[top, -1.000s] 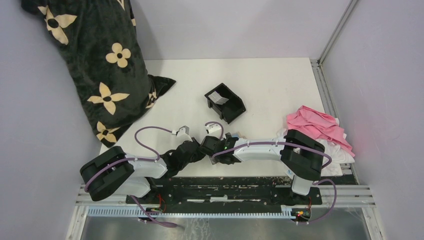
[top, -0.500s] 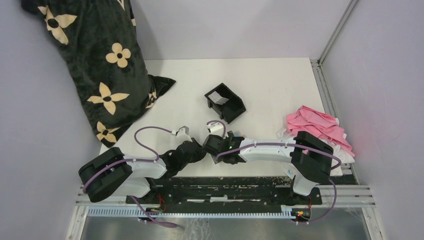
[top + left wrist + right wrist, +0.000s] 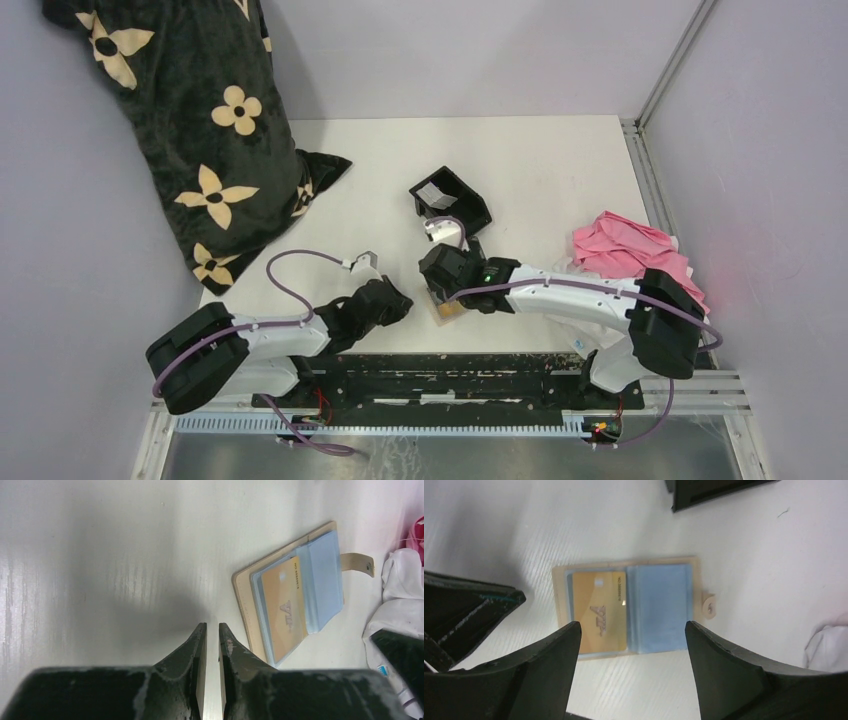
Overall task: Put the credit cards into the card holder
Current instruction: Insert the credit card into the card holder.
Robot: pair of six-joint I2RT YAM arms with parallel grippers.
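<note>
The tan card holder [image 3: 626, 611] lies open on the table, snap tab [image 3: 709, 605] to its right. A golden-yellow credit card [image 3: 599, 612] sits in its left half; the right half is pale blue [image 3: 661, 607], card or pocket I cannot tell. My right gripper [image 3: 630, 625] hovers over it, open wide and empty. Left of the holder [image 3: 245, 595], my left gripper [image 3: 210, 626] is almost shut, a thin gap between its fingers and nothing in it. In the top view the holder [image 3: 447, 310] peeks out below the right gripper [image 3: 440, 285], the left gripper [image 3: 400, 303] beside it.
A black two-compartment tray [image 3: 462, 215] stands just beyond the right gripper with a grey-white card [image 3: 435, 192] in it. Pink and white cloths [image 3: 640, 255] lie at the right edge. A dark flowered blanket [image 3: 210, 130] covers the far left.
My right gripper has drawn away from the left one toward the tray and opened a little wider, uncovering the card holder. The left gripper has backed off slightly, its jaws unchanged.
</note>
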